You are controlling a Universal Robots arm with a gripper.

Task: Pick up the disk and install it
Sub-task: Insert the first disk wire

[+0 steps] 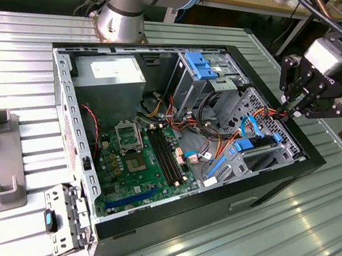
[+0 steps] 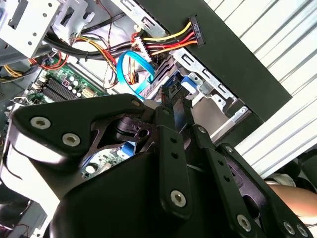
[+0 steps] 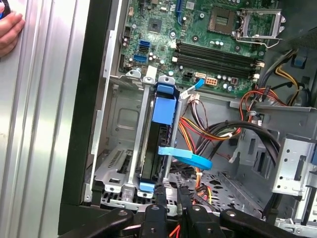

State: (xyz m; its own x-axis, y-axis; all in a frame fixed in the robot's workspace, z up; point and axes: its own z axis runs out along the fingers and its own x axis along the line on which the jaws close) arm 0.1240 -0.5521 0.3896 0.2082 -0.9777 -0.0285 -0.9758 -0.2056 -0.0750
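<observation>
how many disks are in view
1: the disk stands on edge in the bay beside the case wall, with a blue bracket on it. Others may hide in the cage.

The disk (image 3: pixel 154 144), a dark slab w/ a light-blue bracket along its edges, is seen stood on edge in a metal bay slot at the case's front, approx. upright, w/ its blue tab (image 1: pixel 244 145) visible in the exterior view near the case's right wall.
</observation>
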